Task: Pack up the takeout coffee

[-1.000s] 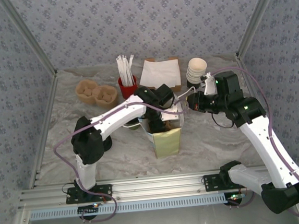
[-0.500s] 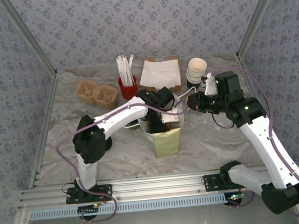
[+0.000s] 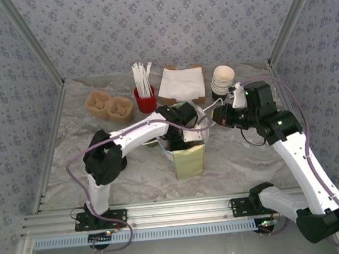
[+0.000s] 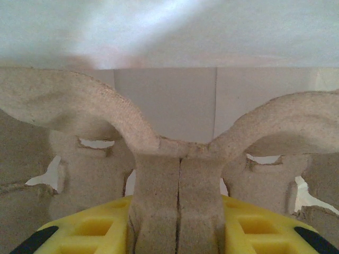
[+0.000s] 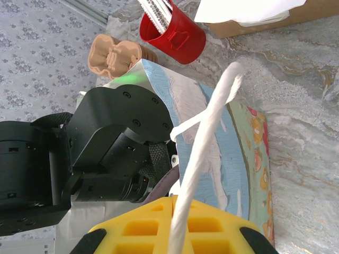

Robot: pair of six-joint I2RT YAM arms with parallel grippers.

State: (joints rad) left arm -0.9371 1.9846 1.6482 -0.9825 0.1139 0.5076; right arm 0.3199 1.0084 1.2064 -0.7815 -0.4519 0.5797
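Inside the paper bag [image 3: 190, 161], our left gripper [image 4: 180, 214] releases the pulp carrier [image 4: 79, 106] while our right gripper [image 5: 175, 230] pinches the bag handle [image 5: 209, 127], which hard pushing could tear.

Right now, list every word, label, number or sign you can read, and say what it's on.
None can be read.
Paper bag: coloured picture print, no legible words.
Red cup: raised mark, too blurred to read.
Sticks in it: striped print, too small.

Your view: a marbled table [image 3: 238, 164], enclosed left, far and right by walls [image 3: 161, 26] of blue-grey flowered paper, with a metal rail [image 3: 183, 211] along its near edge; even, soft light.
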